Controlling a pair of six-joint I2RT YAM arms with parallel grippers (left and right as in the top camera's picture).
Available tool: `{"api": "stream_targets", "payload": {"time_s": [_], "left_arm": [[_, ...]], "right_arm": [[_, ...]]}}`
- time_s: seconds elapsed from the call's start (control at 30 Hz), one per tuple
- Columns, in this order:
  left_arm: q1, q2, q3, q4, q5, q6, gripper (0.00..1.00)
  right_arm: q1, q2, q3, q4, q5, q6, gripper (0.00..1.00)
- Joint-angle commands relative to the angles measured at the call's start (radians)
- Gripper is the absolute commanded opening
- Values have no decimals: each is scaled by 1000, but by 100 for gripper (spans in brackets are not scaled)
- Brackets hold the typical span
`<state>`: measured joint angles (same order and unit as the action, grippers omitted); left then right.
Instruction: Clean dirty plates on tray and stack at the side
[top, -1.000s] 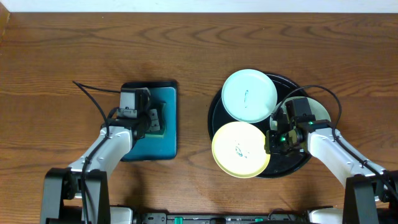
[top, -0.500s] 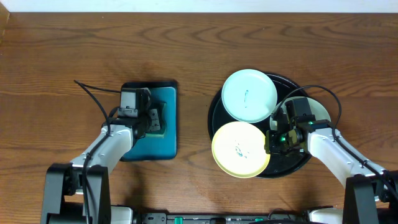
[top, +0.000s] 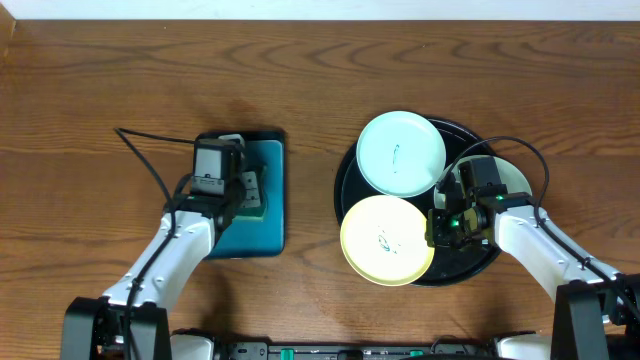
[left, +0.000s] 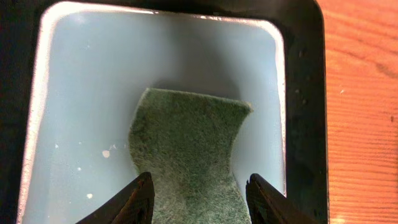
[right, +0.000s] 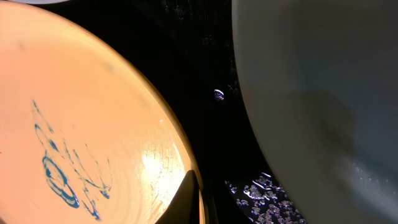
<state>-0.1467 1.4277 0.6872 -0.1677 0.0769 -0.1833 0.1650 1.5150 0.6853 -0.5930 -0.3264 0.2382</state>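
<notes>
The black tray (top: 348, 190) holds three plates. A mint-white plate (top: 401, 153) with a small smear lies at its back. A yellow plate (top: 385, 240) with blue smears lies at its front. Another mint-white plate (top: 518, 178) is mostly hidden under my right arm. My right gripper (top: 438, 228) is shut on the yellow plate's right rim. In the right wrist view one finger (right: 202, 205) lies on the yellow plate (right: 93, 124), beside the mint-white plate (right: 323, 93). My left gripper (top: 240, 192) is open over a green sponge (left: 186, 137) in the teal tray (left: 87, 93).
The teal tray (top: 268, 232) sits left of centre on the wooden table (top: 120, 80). A black cable (top: 150, 148) runs from the left wrist. Water drops lie on the black tray floor (right: 261, 193). The table's back edge meets a white wall.
My left arm has shifted slightly and its gripper sits a little farther back over the teal tray. The right arm and the plates have not moved.
</notes>
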Motion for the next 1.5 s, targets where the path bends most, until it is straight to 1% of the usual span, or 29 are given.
{"api": "stream_targets", "payload": {"time_s": [0.0,0.2,0.93,1.13,1.2,1.27,1.47], "left_arm": [[-23,37,20,-2,-84,6,49],[-23,80,20,-2,-90,6,50],[-23,95,3,-2,-85,1,48],[-23,141,3,8,-85,1,46],[-23,161,3,11,-85,1,44],[-23,183,3,14,-85,1,43],[-23,227,3,14,-85,2,33]], "right_arm": [[7,6,12,5,9,5,4],[7,6,12,3,9,4,4],[7,6,12,3,9,4,4],[7,6,12,3,9,4,3],[7,6,12,2,9,4,3],[7,6,12,3,9,4,3],[7,6,12,3,9,5,3]]}}
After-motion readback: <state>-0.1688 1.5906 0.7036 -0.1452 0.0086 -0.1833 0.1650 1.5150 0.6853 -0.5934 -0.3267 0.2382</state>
